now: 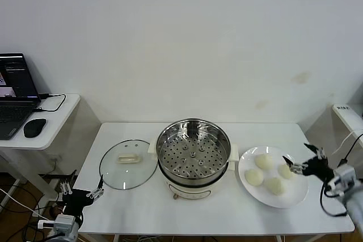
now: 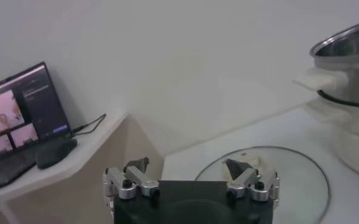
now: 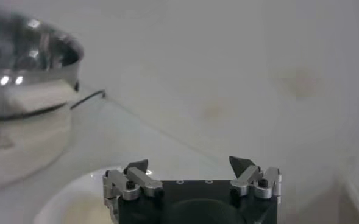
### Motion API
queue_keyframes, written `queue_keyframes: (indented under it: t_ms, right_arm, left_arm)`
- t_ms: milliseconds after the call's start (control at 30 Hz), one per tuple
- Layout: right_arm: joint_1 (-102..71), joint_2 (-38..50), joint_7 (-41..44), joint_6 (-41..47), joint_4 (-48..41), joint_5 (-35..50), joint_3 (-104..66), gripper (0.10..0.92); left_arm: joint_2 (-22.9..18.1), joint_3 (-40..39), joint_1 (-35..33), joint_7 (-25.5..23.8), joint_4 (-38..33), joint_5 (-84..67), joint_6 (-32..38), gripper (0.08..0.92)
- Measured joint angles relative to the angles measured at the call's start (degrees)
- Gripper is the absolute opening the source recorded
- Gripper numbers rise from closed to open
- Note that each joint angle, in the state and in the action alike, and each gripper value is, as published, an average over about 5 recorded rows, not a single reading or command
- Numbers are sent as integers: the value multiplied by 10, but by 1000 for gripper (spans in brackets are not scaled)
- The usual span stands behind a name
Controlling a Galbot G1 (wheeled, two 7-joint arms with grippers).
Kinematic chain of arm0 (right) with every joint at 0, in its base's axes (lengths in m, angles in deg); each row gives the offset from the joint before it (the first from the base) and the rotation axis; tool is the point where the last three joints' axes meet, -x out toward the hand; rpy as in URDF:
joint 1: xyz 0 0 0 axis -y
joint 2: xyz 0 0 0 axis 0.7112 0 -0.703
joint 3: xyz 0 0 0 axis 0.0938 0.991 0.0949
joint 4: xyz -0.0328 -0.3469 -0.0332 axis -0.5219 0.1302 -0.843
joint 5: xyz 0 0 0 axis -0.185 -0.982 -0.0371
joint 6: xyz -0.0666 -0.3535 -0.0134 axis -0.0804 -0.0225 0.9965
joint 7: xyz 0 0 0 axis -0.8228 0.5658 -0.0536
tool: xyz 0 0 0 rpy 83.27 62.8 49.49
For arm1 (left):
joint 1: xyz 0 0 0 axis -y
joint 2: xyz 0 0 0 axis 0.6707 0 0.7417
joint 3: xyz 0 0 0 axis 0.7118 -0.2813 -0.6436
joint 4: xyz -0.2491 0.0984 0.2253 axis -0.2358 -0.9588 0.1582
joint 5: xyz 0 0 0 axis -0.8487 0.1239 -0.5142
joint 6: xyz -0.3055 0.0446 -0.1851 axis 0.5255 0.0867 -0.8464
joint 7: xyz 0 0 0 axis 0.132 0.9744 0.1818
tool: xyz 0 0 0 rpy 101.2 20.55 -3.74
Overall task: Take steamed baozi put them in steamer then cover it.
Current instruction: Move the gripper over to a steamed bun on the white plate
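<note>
Four cream-white baozi [image 1: 264, 162] lie on a white plate [image 1: 295, 194] at the right of the table. The steel steamer [image 1: 193, 151] stands in the middle with its perforated tray bare; it also shows in the left wrist view [image 2: 350, 67] and the right wrist view [image 3: 27, 61]. The glass cover [image 1: 129, 164] lies flat on the table left of the steamer, also seen in the left wrist view [image 2: 301, 182]. My right gripper [image 1: 300, 164] is open and empty at the plate's right edge, near the rightmost baozi [image 1: 285, 170]. My left gripper [image 1: 85, 192] is open and empty, raised above the table's front-left corner.
A side table [image 1: 51, 123] at the left holds a laptop [image 1: 16, 92] and a black mouse [image 1: 34, 127], with cables below. A white unit [image 1: 347, 118] stands off the table's right edge. A white wall is behind.
</note>
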Motion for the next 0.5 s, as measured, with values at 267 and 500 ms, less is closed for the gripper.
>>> queue_keyframes:
  t_ms: [267,500]
  right_arm:
    - [194,71,193,-37,-96,-129,132,823]
    - [379,84,283,-76,-185,-208,318,823]
  left_arm:
    - [-8,7,-19,3,-29,6,5,823]
    - [-12,5,-36,4,-47,19,6,823]
